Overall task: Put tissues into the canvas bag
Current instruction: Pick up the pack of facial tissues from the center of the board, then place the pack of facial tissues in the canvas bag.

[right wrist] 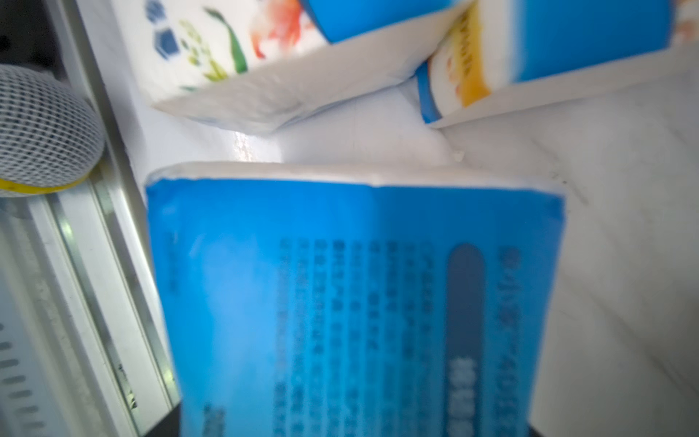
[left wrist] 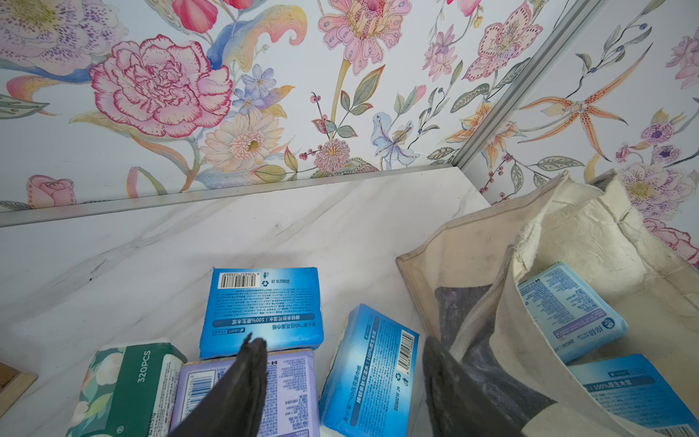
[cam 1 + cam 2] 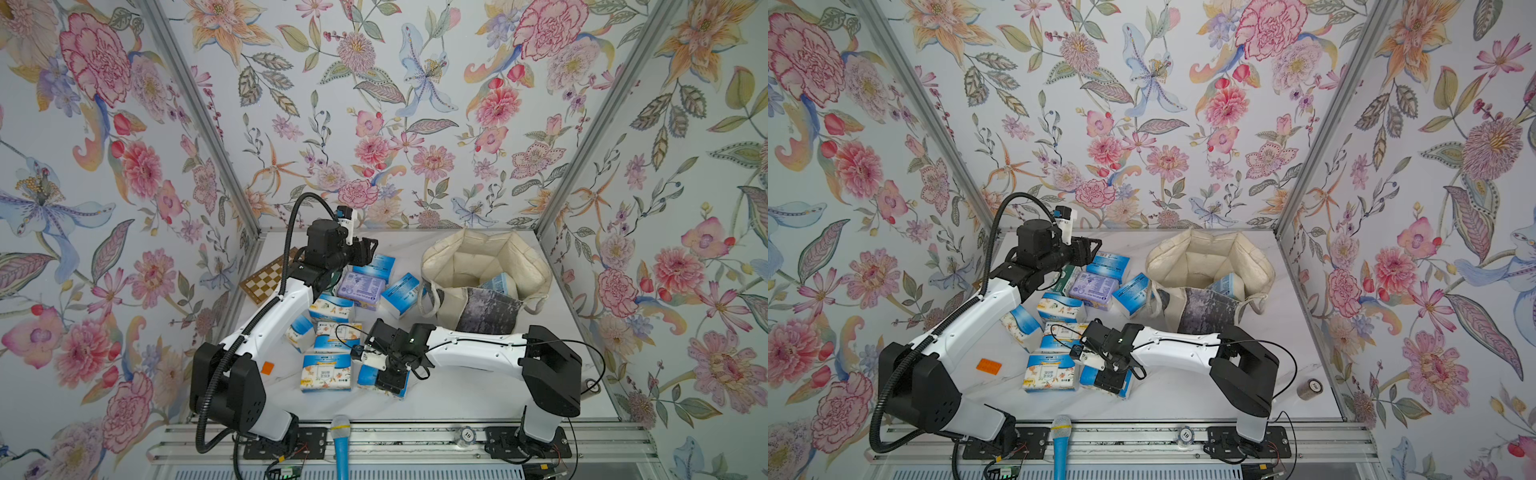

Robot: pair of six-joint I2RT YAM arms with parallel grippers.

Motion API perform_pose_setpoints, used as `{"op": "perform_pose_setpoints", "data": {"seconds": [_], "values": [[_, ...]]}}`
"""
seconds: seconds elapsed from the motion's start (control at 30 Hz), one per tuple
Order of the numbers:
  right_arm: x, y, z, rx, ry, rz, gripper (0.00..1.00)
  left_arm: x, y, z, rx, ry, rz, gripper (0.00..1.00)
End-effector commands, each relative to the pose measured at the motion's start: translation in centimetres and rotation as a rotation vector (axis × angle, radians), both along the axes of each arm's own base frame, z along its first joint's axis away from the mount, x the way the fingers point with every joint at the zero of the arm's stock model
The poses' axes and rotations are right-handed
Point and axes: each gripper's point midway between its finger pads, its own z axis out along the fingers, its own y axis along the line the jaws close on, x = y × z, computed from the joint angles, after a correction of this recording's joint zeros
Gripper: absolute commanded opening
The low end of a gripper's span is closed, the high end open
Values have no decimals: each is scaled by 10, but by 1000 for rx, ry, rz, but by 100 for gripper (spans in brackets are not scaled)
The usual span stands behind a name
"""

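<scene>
The cream canvas bag (image 3: pixel 469 257) (image 3: pixel 1204 249) (image 2: pixel 472 242) stands open at the back right, with two blue tissue packs (image 2: pixel 567 310) inside it. Several more packs lie in a heap on the table to its left, among them a lavender pack (image 3: pixel 360 286) (image 2: pixel 291 389), a green-white pack (image 2: pixel 128 386) and a cartoon-printed pack (image 3: pixel 326 372). My left gripper (image 3: pixel 368 251) (image 2: pixel 342 340) hovers open over the back of the heap, holding nothing. My right gripper (image 3: pixel 384 380) (image 3: pixel 1111 380) is down at the front of the heap, its jaws on both sides of a blue pack (image 1: pixel 340 283).
A wooden chessboard (image 3: pixel 266 280) lies at the back left under the left arm. A blue microphone (image 3: pixel 340 440) and a poker chip (image 3: pixel 468 435) rest on the front rail. A small roll (image 3: pixel 1310 388) stands at the front right. Flowered walls close in three sides.
</scene>
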Motion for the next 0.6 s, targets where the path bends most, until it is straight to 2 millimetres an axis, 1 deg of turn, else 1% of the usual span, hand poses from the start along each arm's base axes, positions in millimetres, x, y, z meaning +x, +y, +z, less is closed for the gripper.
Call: {"op": "perform_pose_setpoints", "data": {"seconds": [0.0, 0.07, 0.13, 0.17, 0.23, 0.27, 0.33, 0.37, 0.43, 0.5, 0.53, 0.57], "values": [[16, 16, 97, 247, -53, -45, 71, -3, 7, 11, 0, -25, 10, 66], [26, 16, 142, 363, -94, -75, 71, -2, 8, 9, 3, -22, 15, 66], [43, 9, 192, 488, -171, -133, 71, -1, 7, 7, 1, -19, 13, 67], [51, 4, 212, 538, -206, -166, 71, -1, 6, 7, -2, -18, 11, 67], [69, -14, 255, 647, -279, -247, 71, -1, 3, 6, -13, -15, 0, 69], [76, -23, 272, 687, -313, -278, 72, -1, 2, 7, -19, -15, -4, 69], [93, -49, 307, 766, -412, -361, 74, 0, -2, 9, -29, -20, -14, 71], [102, -62, 319, 787, -453, -409, 74, 0, -5, 11, -29, -24, -21, 72], [123, -98, 341, 808, -547, -545, 74, -1, -14, 14, -26, -33, -42, 73], [141, -133, 350, 790, -637, -679, 74, 0, -26, 18, -12, -44, -65, 74], [149, -152, 351, 770, -680, -754, 74, 0, -33, 19, 2, -49, -75, 75], [155, -167, 350, 748, -704, -812, 75, 1, -41, 19, 17, -52, -88, 76]]}}
